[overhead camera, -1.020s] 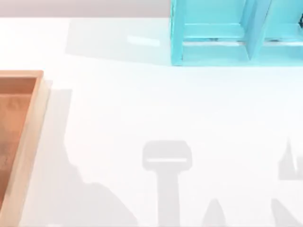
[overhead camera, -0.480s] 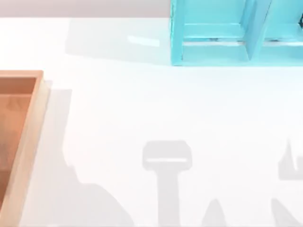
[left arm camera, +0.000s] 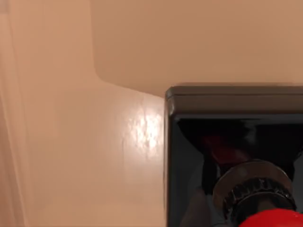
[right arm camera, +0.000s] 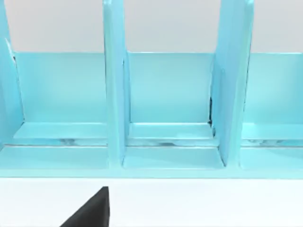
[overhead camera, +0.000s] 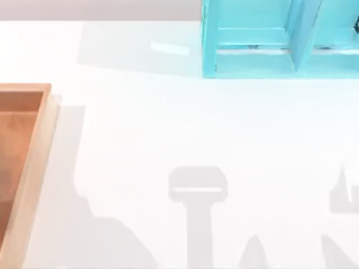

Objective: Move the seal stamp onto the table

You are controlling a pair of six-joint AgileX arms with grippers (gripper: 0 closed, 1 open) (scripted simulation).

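Resting on smooth wooden tray (left arm camera: 71,142), seal stamp (left arm camera: 236,156) shows glossy square black base.

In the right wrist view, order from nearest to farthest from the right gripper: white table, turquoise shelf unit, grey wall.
1. White table, under the right gripper.
2. Turquoise shelf unit, ahead on the table.
3. Grey wall, behind the shelf unit.

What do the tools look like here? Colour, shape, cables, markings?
The right tool, seen in its wrist view above the table before the shelf unit, is plain matte black: a sharp-edged wedge tapering to a point. No cables or markings on the visible part.
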